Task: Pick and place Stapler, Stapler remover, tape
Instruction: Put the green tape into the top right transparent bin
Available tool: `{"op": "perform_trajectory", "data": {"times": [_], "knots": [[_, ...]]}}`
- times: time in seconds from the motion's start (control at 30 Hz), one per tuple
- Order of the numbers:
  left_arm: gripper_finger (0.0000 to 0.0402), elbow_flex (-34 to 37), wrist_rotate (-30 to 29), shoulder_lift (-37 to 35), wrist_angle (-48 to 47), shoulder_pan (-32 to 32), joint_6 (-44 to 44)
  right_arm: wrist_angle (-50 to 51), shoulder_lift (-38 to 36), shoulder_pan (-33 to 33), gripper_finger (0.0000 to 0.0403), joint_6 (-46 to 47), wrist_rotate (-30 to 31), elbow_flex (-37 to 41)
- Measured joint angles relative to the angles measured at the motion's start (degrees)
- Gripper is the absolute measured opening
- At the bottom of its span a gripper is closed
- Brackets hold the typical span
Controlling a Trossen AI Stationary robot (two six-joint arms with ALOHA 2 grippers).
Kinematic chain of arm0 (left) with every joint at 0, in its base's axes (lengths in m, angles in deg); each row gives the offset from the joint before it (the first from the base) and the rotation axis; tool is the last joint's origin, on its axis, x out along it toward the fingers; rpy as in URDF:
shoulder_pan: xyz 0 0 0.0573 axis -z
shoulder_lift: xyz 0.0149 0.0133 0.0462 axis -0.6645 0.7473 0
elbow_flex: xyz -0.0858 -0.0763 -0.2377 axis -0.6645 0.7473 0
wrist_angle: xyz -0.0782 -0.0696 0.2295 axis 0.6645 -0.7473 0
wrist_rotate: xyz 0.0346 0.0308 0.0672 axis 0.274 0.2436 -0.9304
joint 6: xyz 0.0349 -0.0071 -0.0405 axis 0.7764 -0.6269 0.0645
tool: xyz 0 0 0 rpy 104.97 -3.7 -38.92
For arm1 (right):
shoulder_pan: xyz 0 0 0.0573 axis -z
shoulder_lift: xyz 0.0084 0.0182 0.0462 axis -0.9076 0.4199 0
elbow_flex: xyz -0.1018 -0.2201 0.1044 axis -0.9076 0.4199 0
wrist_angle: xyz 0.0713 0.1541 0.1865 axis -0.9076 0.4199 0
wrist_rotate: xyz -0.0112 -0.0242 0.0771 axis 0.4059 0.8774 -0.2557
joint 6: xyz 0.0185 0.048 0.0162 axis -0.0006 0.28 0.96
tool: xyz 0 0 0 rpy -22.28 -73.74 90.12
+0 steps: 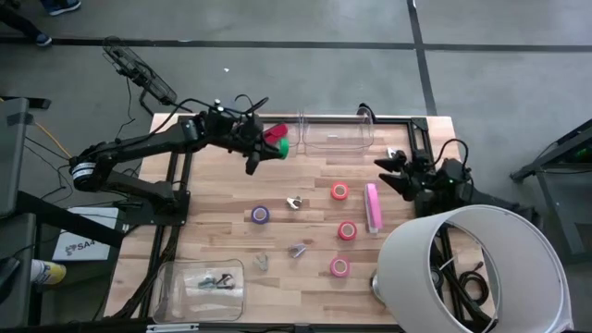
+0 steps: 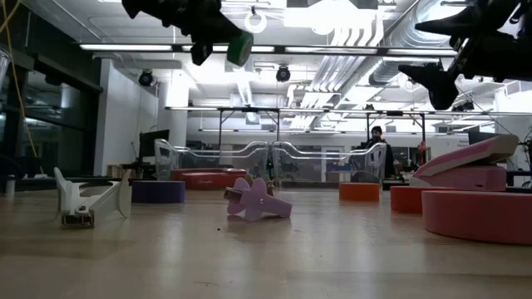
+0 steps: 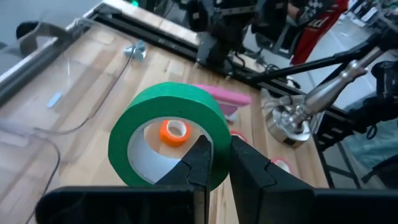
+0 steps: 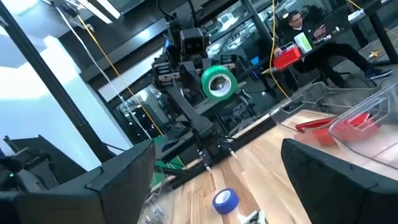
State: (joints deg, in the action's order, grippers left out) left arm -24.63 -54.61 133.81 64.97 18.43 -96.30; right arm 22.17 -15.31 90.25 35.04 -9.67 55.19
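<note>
Nearest the front edge of the worktop [image 1: 222, 236], a clear tray [image 1: 199, 289] holds a few small items, too small to tell. Beyond it lie three red-pink tape rolls [image 1: 339, 266], a purple roll [image 1: 261, 215] and the pink stapler [image 1: 373, 207] — the stapler just beside the red-pink rolls, with small staple removers [image 1: 294, 203] between the purple roll and those rolls. Farther back, the left gripper [image 3: 216, 163] is clenched on the green tape roll [image 3: 169, 129] (one finger inside the ring, one outside), held well above the wood near a clear bin [image 1: 335, 136]. At the right edge the right gripper [image 1: 392, 172] hangs released, jaws wide, holding nothing.
</note>
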Motion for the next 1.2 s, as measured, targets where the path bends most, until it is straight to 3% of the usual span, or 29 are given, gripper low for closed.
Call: {"op": "perform_trajectory", "data": {"times": [0.2,0.53,0.7,1.07,1.2], "knots": [[0.003,0.0,1.61,0.02,2.65,0.01,-0.84,-6.45,10.46,0.0,0.0339,-1.52,-0.57,-1.77],[0.003,0.0,5.39,0.04,4.28,-0.01,-0.87,-6.76,30.37,-0.02,0.0339,-8.67,-0.82,-13.74],[0.003,0.0,7.28,0.04,4.29,0.01,-0.87,-13.03,38.78,0.0,0.0339,-8.48,-0.25,-18.76],[0.003,0.0,10.44,0.04,7.8,-0.01,-1.37,-21.96,51.15,-0.61,0.0339,-3.83,0.32,-24.33],[0.003,0.0,11.93,0.04,11.68,-0.01,-2.38,-22.79,54.81,-2.6,0.0339,-4.53,4.49,-25.81]]}}
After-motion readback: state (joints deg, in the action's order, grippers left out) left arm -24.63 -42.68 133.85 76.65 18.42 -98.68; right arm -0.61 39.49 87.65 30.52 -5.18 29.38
